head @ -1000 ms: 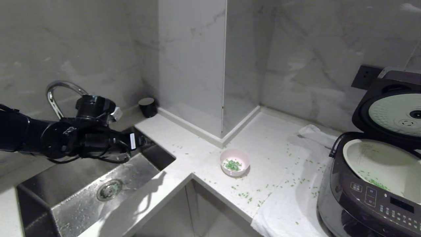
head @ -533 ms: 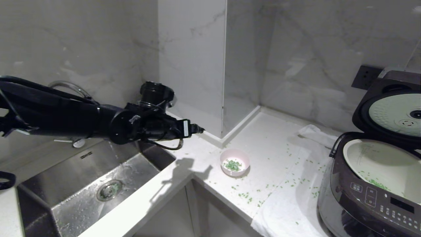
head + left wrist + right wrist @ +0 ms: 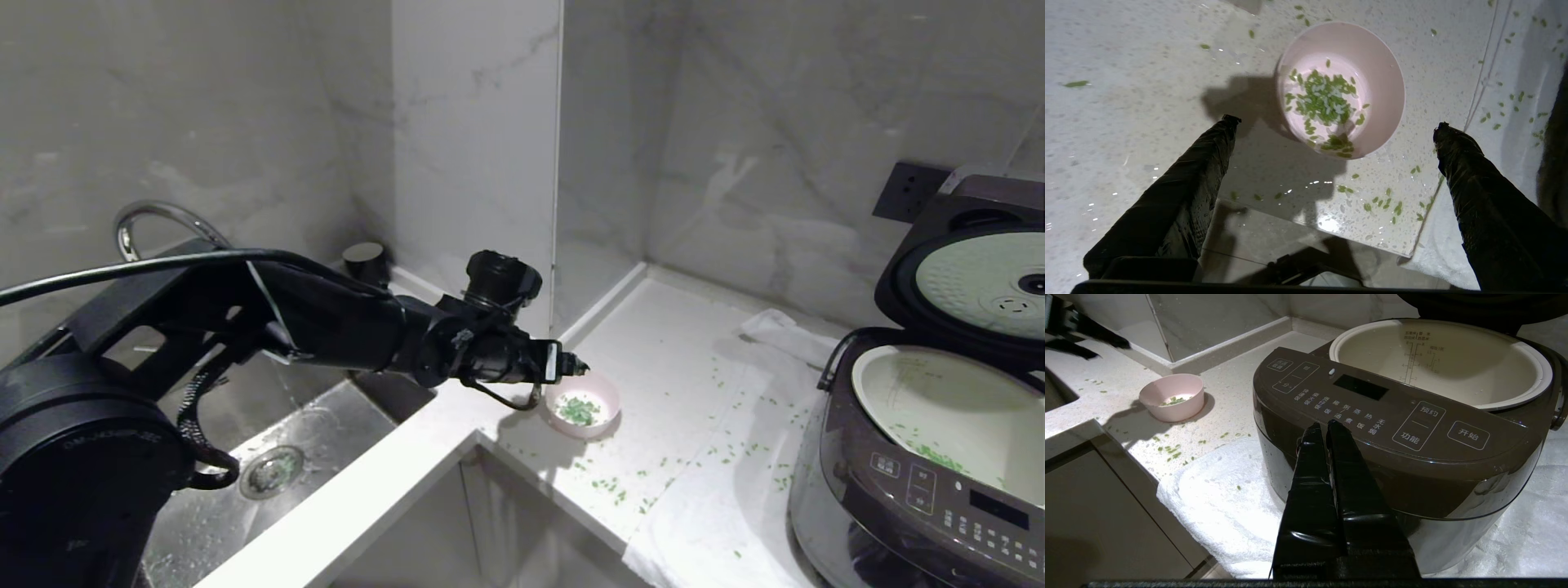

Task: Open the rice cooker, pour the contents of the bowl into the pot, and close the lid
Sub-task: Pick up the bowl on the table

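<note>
The pale pink bowl [image 3: 582, 404] [image 3: 1384, 81] [image 3: 1171, 398] sits on the counter with chopped green contents [image 3: 578, 408] [image 3: 1323, 98] inside. My left gripper [image 3: 578, 365] [image 3: 1336, 122] hovers just above its left rim, open wide and holding nothing. At the right, the dark rice cooker [image 3: 898, 482] [image 3: 1392, 457] stands with its lid [image 3: 971, 278] raised. Its white pot [image 3: 955, 416] [image 3: 1441, 359] is exposed, with a few green bits inside. My right gripper [image 3: 1324, 424] is shut and empty, low in front of the cooker's button panel.
A steel sink [image 3: 269, 465] with a curved faucet [image 3: 139, 229] lies at the left. A white towel [image 3: 718, 523] [image 3: 1220, 490] lies under the cooker. Green bits [image 3: 608, 486] are scattered over counter and towel. A black cup [image 3: 365, 260] stands by the marble pillar [image 3: 478, 163].
My left arm has swept to the right from above the sink to just over the bowl, its gripper staying open. Bowl and cooker have not moved.
</note>
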Controlling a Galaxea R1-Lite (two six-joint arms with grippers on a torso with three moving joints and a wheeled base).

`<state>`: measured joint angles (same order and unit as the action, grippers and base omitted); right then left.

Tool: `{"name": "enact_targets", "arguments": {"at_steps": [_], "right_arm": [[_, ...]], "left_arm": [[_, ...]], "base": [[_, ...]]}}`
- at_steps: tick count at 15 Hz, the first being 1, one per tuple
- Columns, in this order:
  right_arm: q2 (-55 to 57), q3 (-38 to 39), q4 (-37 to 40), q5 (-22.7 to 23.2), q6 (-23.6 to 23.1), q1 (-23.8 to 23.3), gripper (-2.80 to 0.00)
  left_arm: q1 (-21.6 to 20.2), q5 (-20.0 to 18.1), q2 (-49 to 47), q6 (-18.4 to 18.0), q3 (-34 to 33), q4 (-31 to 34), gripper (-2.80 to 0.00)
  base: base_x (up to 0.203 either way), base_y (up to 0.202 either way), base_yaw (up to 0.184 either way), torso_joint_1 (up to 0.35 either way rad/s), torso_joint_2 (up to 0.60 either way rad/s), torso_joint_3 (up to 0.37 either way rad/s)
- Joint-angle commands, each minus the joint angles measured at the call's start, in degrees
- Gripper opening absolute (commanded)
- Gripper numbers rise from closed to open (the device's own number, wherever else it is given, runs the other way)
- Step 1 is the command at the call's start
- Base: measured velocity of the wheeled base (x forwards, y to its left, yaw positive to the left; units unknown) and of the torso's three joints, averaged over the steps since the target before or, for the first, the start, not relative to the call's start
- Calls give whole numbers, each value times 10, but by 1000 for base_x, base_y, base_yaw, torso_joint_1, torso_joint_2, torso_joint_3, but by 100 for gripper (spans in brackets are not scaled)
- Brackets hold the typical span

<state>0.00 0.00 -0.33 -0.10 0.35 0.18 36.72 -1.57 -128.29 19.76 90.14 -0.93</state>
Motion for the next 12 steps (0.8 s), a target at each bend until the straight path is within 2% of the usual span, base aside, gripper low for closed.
{"name": "enact_targets", "arguments": {"at_steps": [1, 4, 6, 9, 12], "right_arm": [[0, 1, 0, 0, 0, 0, -280], [0, 1, 0, 0, 0, 0, -280], [0, 1, 0, 0, 0, 0, -280], [0, 1, 0, 0, 0, 0, -280], [0, 1, 0, 0, 0, 0, -280]], "left_arm": [[14, 7, -62, 0, 39, 1, 0], [18, 56, -131, -11, 115, 24, 0], [18, 80, -155, -17, 142, 48, 0], [15, 83, -176, -18, 152, 49, 0], [14, 94, -210, -18, 190, 51, 0]], "base": [[0, 0, 0, 0, 0, 0], [0, 0, 0, 0, 0, 0], [0, 0, 0, 0, 0, 0], [0, 0, 0, 0, 0, 0], [0, 0, 0, 0, 0, 0]]}}
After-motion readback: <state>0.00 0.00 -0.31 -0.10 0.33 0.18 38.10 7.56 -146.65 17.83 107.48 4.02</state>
